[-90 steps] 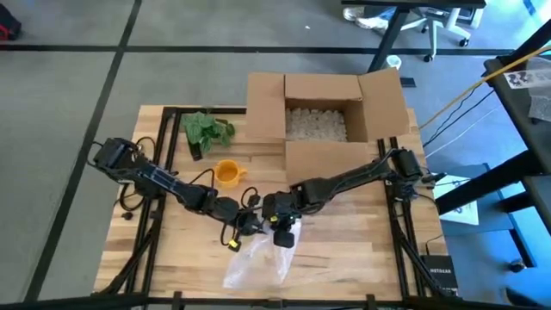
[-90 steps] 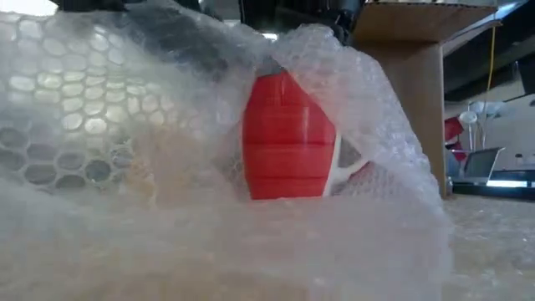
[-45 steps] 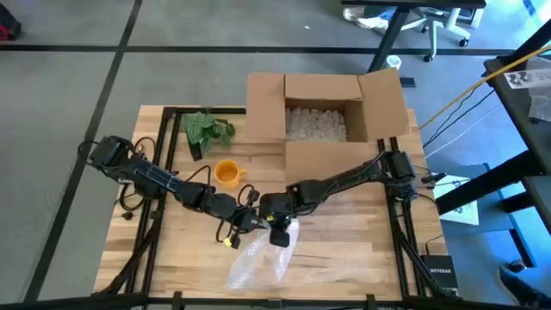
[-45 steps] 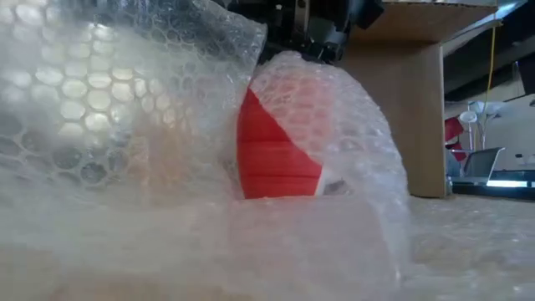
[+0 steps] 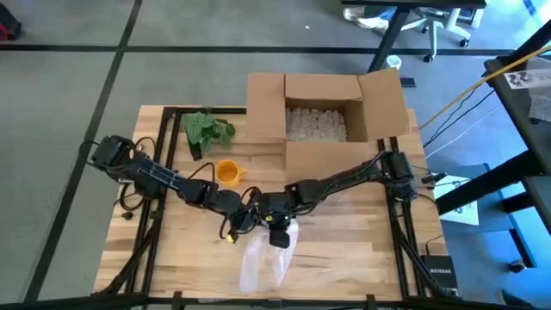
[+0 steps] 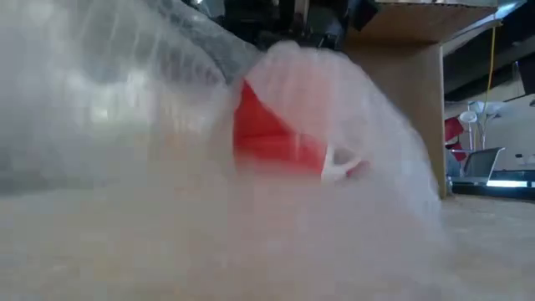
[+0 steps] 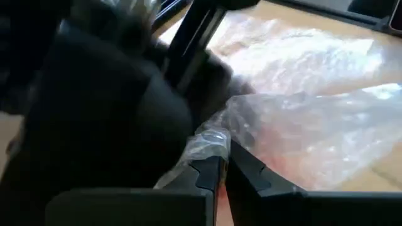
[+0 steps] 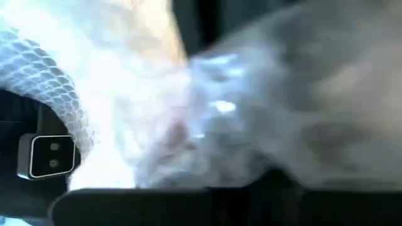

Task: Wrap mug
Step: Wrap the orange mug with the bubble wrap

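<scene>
A red mug (image 6: 272, 134) with a white handle (image 6: 338, 163) stands on the table inside a sheet of bubble wrap (image 5: 263, 263), which covers its top and right side (image 6: 351, 100). My left gripper (image 5: 244, 220) is at the wrap's far left corner, shut on it. My right gripper (image 5: 277, 231) hovers right beside it, over the mug's place. The right wrist view shows mostly blurred wrap (image 8: 157, 113). The mug itself is hidden in the high view. My left gripper pinches a bunched-up edge of the bubble wrap (image 7: 210, 141) between its two fingertips (image 7: 210, 176). It comes in low from the table's left. The wrap runs on from the pinch over the reddish shape of the mug (image 7: 282, 144), its near part lying on the table.
An orange mug (image 5: 227, 172) stands behind the left arm, with a green leafy thing (image 5: 207, 129) beyond it. An open cardboard box (image 5: 325, 108) of packing chips fills the far middle. Bare wood (image 5: 362, 250) lies to the right of the wrap.
My left gripper has moved toward the far right, drawing the wrap's left part in. The sheet is now narrower on the table and lies further over the mug, hiding more of its red side. My right gripper has stayed in about the same place.
</scene>
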Available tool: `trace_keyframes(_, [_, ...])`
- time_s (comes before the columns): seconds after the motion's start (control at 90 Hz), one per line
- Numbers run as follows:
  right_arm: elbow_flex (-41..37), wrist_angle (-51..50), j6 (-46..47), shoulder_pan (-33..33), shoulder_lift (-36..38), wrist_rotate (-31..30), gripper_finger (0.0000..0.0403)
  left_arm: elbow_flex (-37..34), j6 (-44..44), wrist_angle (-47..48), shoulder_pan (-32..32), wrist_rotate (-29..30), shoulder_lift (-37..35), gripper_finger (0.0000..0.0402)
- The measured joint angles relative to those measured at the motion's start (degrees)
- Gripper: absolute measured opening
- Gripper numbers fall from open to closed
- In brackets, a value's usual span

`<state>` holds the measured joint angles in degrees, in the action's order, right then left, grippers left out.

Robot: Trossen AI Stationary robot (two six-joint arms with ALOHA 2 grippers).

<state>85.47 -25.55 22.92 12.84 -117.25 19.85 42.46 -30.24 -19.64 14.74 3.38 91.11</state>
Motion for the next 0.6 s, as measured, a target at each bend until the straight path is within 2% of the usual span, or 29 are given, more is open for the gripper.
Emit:
trace_keyframes(0.322, [0.46, -2.32, 0.37, 0.04, 0.66, -1.82, 0.0000, 0.04, 0.47, -0.65, -0.54, -0.58, 0.64, 0.0000])
trace_keyframes(0.6, [8.27, -12.75, -2.78, 0.04, 1.17, -5.25, 0.0000, 0.20, 1.18, -1.16, -0.76, -0.42, 0.75, 0.0000])
